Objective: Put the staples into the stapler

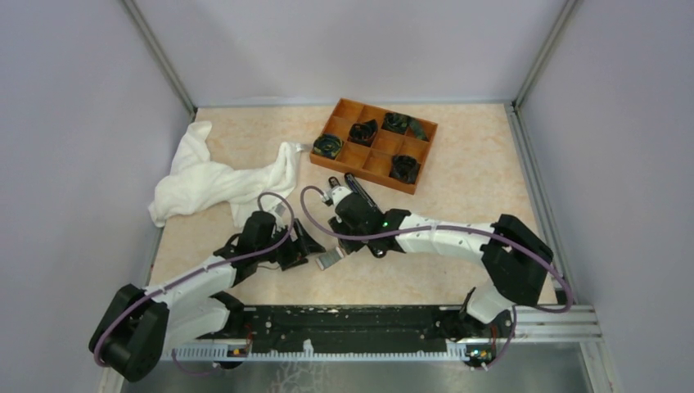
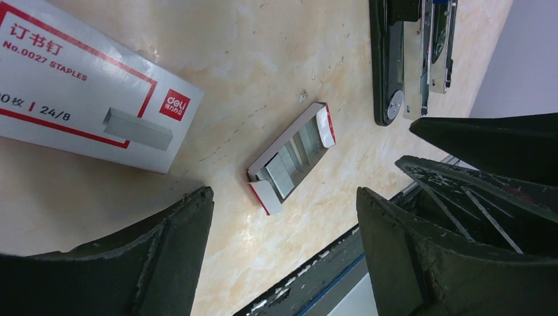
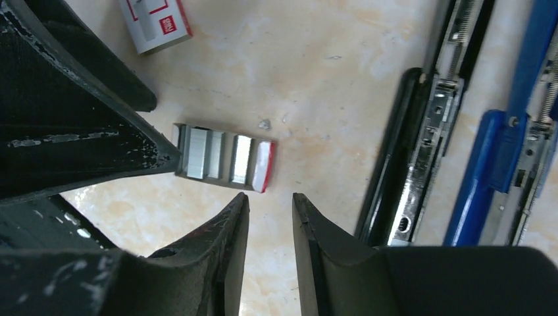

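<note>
The staples [image 2: 293,158] are silver strips lying in their small open white tray with red ends, flat on the table; they also show in the right wrist view [image 3: 224,158] and the top view [image 1: 330,260]. The white carton sleeve [image 2: 79,85] with a red label lies beside it. The black stapler [image 3: 421,131] lies opened, its metal magazine showing, to the right of the tray. My left gripper [image 2: 284,193] is wide open and empty, just short of the tray. My right gripper [image 3: 270,201] hovers between tray and stapler, jaws narrowly apart with nothing between them.
A blue-and-black stapler [image 3: 507,151] lies right beside the black one. An orange compartment tray [image 1: 372,143] holding dark objects stands at the back. A white cloth [image 1: 217,180] lies at the back left. The two grippers are close together [image 1: 307,246].
</note>
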### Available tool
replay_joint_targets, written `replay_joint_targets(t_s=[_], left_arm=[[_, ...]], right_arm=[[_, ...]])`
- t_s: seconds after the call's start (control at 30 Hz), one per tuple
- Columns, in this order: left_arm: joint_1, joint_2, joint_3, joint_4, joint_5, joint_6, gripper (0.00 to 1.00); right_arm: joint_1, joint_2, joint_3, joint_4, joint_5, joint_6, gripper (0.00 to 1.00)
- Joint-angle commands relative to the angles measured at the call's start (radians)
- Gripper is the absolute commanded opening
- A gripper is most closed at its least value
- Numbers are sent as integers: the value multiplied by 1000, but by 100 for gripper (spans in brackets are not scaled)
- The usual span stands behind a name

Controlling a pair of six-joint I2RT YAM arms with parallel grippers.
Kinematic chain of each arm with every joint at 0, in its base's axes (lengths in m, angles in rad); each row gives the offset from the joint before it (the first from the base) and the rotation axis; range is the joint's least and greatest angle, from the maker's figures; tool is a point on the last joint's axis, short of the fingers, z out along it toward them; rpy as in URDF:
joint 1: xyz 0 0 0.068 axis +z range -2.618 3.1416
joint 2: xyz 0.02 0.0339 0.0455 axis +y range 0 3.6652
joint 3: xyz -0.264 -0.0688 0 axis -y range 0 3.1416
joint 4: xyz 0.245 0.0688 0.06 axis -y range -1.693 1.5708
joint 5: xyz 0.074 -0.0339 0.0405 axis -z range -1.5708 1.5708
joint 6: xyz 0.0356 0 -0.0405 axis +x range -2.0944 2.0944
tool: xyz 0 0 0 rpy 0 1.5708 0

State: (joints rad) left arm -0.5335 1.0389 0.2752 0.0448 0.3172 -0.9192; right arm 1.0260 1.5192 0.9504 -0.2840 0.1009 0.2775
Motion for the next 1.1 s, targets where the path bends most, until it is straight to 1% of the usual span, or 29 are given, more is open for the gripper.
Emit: replay_joint_targets(t_s=[0.0,0.27,0.5,0.73,1.07], left_arm=[[-5,-35,-18,-51,-25,1,85],[-5,-53,-31,-56,-40,-15,85],[-5,-48,-36,-45,-40,-19,85],[-5,-45,-39,-40,-35,-18,81],[-5,-34,-43,-22,-25,-18,80]], right_arm=[[27,53,79,69,-54,30,30],[48,165,138,39,-49,51,29],[57,218,165,25,-56,54,28],[62,249,171,20,-38,55,26],[62,264,178,5,5,57,23]])
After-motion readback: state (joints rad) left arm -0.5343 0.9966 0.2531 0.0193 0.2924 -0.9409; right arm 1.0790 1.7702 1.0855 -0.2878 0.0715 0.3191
